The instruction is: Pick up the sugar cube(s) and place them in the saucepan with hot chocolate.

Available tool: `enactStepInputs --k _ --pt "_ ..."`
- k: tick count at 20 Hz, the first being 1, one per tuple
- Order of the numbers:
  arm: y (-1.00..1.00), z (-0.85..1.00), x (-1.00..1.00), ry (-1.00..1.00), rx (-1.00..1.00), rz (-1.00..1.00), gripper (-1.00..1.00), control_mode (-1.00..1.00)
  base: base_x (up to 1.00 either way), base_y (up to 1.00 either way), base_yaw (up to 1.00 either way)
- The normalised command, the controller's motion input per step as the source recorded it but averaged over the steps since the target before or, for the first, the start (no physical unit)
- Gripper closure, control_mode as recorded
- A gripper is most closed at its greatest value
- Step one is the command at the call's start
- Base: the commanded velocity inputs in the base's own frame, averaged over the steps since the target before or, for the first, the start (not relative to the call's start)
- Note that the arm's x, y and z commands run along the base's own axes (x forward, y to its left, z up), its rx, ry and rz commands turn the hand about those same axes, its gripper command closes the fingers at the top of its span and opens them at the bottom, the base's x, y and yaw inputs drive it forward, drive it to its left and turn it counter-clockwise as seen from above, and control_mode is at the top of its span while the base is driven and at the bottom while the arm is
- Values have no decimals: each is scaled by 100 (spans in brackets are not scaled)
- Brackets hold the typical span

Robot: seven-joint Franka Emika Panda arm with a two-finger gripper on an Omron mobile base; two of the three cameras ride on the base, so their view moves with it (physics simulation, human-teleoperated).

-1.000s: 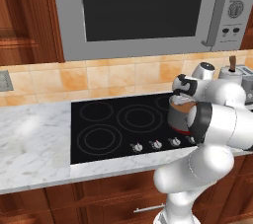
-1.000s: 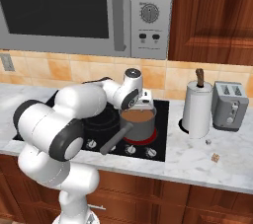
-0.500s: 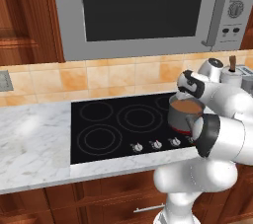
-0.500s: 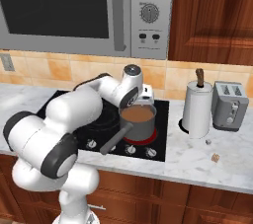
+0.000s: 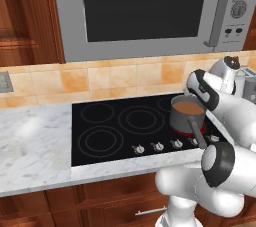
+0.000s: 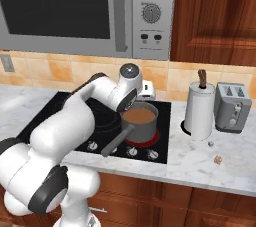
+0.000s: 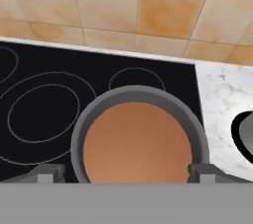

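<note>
Hovering above saucepan (image 7: 137,141), claw (image 7: 126,172) spread wide

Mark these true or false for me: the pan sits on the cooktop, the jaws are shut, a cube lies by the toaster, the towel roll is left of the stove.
1. The saucepan sits on the cooktop. True.
2. The gripper is shut. False: its jaws stand open above the pan.
3. A sugar cube lies on the counter in front of the toaster. True.
4. The paper-towel roll stands left of the stove. False: it stands to its right.
</note>
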Motion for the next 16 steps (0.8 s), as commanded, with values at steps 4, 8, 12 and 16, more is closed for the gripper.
enactStepInputs --k 4,8,12,16 --pt "-2 14 -44 -10 0 -6 -100 -100 0 0 0" --pt "-6 15 -44 -12 0 -8 -100 -100 0 0 0" --pt "-25 26 -32 -6 0 -8 -100 -100 0 0 0" --pt "-33 18 -26 -4 0 -7 -100 -100 0 0 0"
